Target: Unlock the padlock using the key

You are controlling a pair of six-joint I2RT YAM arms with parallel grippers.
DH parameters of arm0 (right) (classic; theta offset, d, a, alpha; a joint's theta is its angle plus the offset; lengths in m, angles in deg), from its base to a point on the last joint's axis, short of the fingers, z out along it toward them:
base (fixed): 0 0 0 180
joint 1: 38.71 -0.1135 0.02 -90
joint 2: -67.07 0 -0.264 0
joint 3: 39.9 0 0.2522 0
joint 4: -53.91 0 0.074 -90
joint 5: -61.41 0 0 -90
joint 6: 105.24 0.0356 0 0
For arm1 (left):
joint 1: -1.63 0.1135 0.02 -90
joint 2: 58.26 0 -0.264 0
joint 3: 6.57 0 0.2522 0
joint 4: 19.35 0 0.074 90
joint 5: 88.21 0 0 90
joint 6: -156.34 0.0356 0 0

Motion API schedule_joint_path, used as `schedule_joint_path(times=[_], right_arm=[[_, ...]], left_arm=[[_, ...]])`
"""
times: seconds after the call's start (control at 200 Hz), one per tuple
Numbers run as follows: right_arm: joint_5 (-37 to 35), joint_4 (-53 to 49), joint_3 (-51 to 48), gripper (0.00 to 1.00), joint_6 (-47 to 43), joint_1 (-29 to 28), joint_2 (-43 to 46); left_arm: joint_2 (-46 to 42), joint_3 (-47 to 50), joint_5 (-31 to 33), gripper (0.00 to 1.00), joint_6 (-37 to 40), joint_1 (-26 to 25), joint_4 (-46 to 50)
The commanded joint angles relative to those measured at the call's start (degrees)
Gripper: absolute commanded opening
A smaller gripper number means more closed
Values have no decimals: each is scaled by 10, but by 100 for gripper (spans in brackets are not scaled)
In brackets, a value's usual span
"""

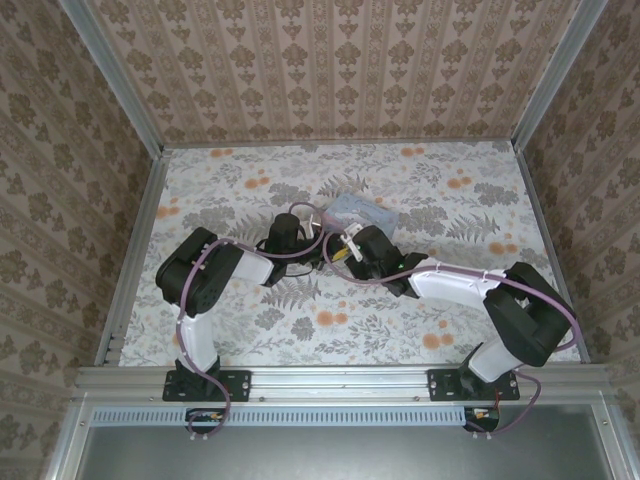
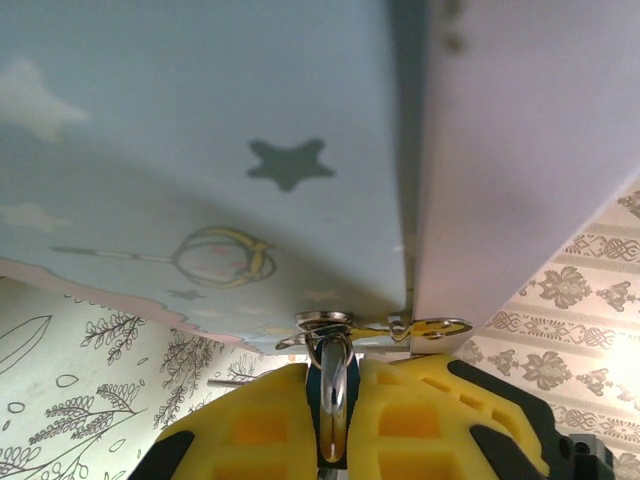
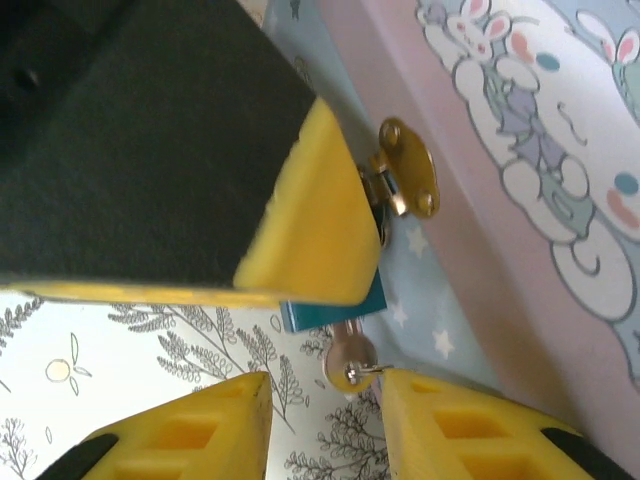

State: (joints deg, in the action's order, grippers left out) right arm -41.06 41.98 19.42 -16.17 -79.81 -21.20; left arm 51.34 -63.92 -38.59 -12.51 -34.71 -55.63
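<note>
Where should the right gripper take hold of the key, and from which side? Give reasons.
Grip the key's flat bow, the part jutting from the padlock's teal body. Come from its free end, where the right gripper's open fingers flank it; pinching the flat faces probably turns best.

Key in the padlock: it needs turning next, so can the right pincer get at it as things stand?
Probably yes. The key hangs in the gap between the open fingers of the right pincer, with nothing between. The left pincer grips the padlock above it, clear of the key.
</note>
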Motion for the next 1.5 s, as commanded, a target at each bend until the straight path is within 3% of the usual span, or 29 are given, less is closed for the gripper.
schedule_joint_path(times=[0.0,0.085,0.28,0.475,0.57,0.66,0.75,1.225,1.495], right_arm=[[-27,-9,24,35,-9,2,-19],[-26,-9,33,29,-3,5,-31],[23,4,43,3,34,23,-32],[235,48,23,0,117,74,-10],[285,69,0,24,162,94,4],[313,108,-39,34,217,122,30],[334,138,-72,38,262,143,50],[371,277,-124,42,405,187,-2],[373,312,-102,43,440,213,-51]], left_arm=[[-24,-12,-16,0,16,-7,-11],[-26,-11,-17,0,16,-8,-11],[-27,-5,-18,0,13,-14,-16],[-26,2,-12,0,10,-15,-28],[-26,5,-6,0,12,-12,-30],[-25,7,-5,0,16,-9,-30],[-24,9,-3,0,22,-9,-31],[-12,20,-7,0,62,-12,-10],[-32,30,-6,24,89,-13,14]])
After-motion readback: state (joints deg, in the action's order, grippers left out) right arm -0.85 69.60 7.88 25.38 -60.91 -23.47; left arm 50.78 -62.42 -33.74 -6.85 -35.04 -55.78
